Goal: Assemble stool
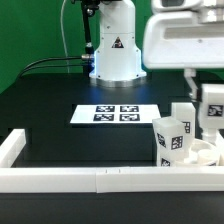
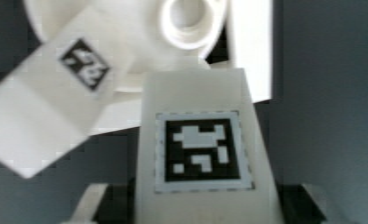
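Pincer [image 1: 208, 108] work sits at the exterior view's right edge of the worktop [image 1: 60, 105], where the arm's white head hangs low over a cluster of stool parts. In the wrist view 1 chunky leg [image 2: 200, 135] fills the middle of the picture, its tag facing the camera, with the 2 dark fingers [image 2: 96, 203] showing at either side of its near end; the pincer looks narrowed onto that leg, though actual contact at the pads is cut off by the picture's edge. Beyond the held leg lies the round seat disc [image 2: 136, 25] with a raised socket [image 2: 195, 18], and a 2nd leg [image 2: 53, 95] slants across the disc's rim.

From the exterior view, another tagged leg [image 1: 172, 138] stands upright close to the border rail [image 1: 100, 177] at the worktop's near edge, and the seat disc [image 1: 203, 155] lies low behind it, partly hidden. The marker board [image 1: 115, 114] rests flat mid-worktop, well apart from the parts.

Holding the leg lengthwise and pointed at the socket suggests it is being lined up for insertion into the seat. Crowding the parts against the rail probably braces them against sliding.
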Action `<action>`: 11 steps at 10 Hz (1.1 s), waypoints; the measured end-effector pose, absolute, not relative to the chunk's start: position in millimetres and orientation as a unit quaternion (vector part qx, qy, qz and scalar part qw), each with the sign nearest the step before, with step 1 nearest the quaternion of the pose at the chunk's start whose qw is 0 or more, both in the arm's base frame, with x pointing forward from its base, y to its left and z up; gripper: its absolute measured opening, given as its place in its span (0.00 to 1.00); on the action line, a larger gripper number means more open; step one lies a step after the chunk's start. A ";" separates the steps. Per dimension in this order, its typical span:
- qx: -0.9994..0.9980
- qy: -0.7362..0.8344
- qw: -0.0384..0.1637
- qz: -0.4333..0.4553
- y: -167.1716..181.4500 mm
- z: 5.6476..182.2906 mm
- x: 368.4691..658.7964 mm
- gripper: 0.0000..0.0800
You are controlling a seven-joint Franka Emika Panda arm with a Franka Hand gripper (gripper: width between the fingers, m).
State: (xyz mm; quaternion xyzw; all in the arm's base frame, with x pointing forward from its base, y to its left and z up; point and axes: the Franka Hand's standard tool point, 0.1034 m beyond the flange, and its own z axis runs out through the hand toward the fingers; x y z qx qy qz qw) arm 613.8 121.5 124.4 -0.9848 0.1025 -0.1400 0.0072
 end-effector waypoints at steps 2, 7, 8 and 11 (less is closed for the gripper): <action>-0.985 0.098 0.005 -0.139 118.9 123.4 613.6 0.42; -0.986 0.098 -0.002 -0.132 110.1 110.7 607.7 0.42; -0.987 0.095 -0.003 -0.130 113.2 107.9 606.0 0.42; -0.988 0.094 -0.004 -0.127 114.7 103.5 603.9 0.42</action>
